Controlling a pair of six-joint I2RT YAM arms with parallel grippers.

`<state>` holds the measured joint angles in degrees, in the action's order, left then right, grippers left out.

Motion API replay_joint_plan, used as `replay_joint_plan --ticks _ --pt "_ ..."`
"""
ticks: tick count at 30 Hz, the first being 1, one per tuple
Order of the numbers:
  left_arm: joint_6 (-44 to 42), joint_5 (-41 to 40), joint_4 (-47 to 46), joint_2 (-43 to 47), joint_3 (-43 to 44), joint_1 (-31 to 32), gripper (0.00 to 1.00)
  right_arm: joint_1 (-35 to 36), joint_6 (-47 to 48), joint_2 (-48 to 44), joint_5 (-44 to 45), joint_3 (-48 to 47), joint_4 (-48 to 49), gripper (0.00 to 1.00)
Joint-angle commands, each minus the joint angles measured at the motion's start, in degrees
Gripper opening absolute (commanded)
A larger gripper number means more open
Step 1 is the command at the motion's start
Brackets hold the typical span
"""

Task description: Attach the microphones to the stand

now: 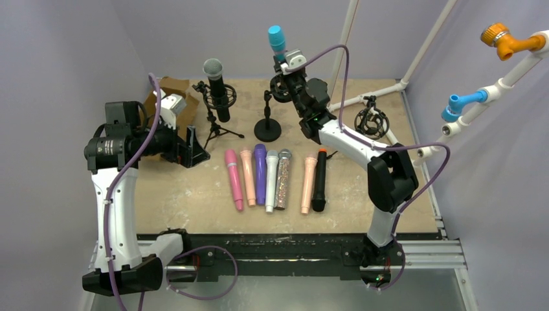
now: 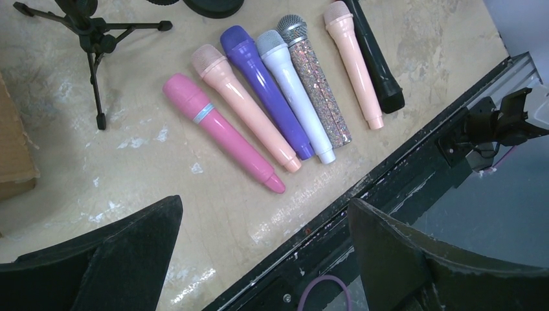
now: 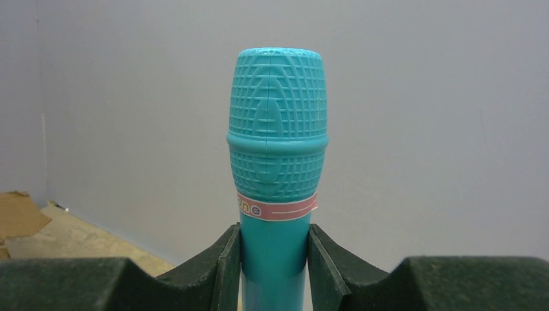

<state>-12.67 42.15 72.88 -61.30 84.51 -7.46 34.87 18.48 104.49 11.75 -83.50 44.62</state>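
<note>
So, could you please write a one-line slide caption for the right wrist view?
Right gripper clamps the teal microphone just below its pink label band, against a plain grey wall.

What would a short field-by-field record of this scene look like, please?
Right gripper: shut on teal microphone, held upright, head up
Teal seating: beside round-base stand; cannot tell if seated
Left gripper: open, empty, above the table
Mounted: grey-headed black microphone in tripod stand
Lying in a row: seven microphones, from pink microphone to black microphone with orange tip
Unfilled: right shock mount
</note>
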Motion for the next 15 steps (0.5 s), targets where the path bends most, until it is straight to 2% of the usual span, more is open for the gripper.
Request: replay_joint_plan --ticks 1,15 --pt "-1.1 0.0 -2.1 0.2 -0.5 0.2 1.0 0.1 -0.8 0.1 -2.0 1.4 5.8 0.0" --pt "-1.4 -0.7 -2.8 0.5 -1.9 0.2 1.0 0.2 1.7 1.7 -2.5 3.9 8.4 0.0"
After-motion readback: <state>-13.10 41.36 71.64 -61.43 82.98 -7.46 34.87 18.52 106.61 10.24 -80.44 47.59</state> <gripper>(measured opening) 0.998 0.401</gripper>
